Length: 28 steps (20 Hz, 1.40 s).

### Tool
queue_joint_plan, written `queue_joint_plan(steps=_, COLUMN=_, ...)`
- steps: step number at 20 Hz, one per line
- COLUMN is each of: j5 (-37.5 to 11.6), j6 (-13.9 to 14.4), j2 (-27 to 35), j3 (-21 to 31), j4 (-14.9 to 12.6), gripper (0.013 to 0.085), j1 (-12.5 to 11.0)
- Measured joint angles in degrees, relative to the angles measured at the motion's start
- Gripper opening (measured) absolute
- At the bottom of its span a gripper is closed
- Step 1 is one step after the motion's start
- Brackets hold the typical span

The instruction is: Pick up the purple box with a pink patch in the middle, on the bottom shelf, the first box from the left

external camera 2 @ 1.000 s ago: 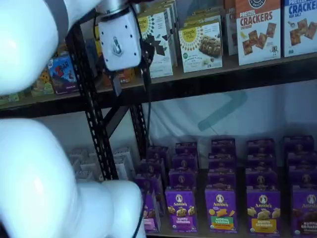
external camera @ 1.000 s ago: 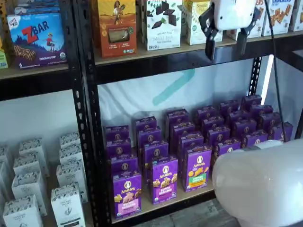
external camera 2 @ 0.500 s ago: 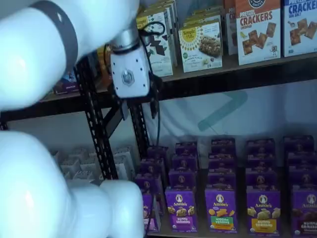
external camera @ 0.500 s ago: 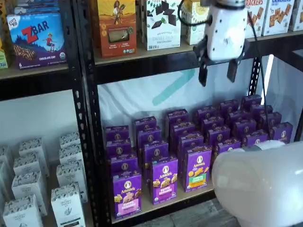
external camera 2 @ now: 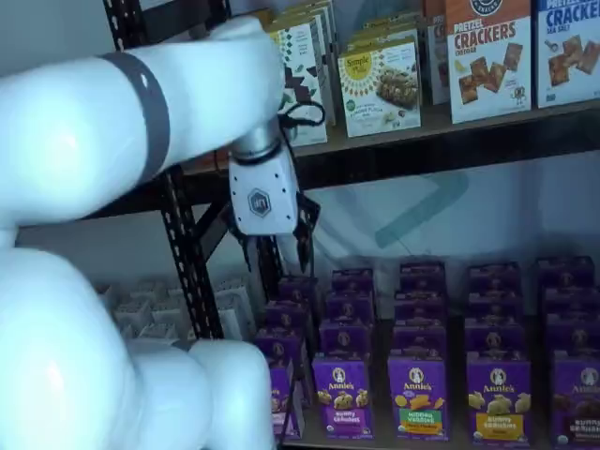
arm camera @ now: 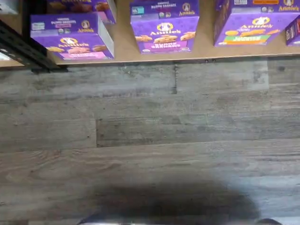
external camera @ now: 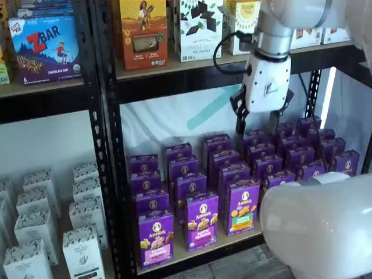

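Observation:
The purple box [external camera: 156, 238] with the pink patch stands upright at the front left corner of the bottom shelf [external camera: 197, 259], next to the black upright. In the wrist view the purple box [arm camera: 70, 44] sits on the tan board of the bottom shelf [arm camera: 123, 47], close to the shelf edge. In a shelf view only a sliver of the purple box [external camera 2: 284, 405] shows beside the arm. My gripper [external camera: 256, 125] hangs open in the air in front of the rear rows, well above and to the right of that box, holding nothing. The gripper [external camera 2: 275, 251] shows in both shelf views.
Beside the target stand a purple-labelled carton [external camera: 202, 221] and a green-patched carton [external camera: 242, 206], with several rows of purple cartons behind. A perforated black upright [external camera: 110, 151] borders the bay. White cartons [external camera: 35, 232] fill the left bay. My arm's white link [external camera: 319, 226] bulks at the lower right. Wood-plank floor [arm camera: 150, 140] lies below.
The gripper has come down from the upper shelf's level into the bottom bay's opening and shifted slightly left. Its fingers stay apart.

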Motion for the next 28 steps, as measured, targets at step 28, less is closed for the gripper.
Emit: queue_joint_plan(steps=28, j5=-39.6, j6=3.6, j2=32.6, j3=9.5, j4=1.2, gripper=0.0850, j1=6.5)
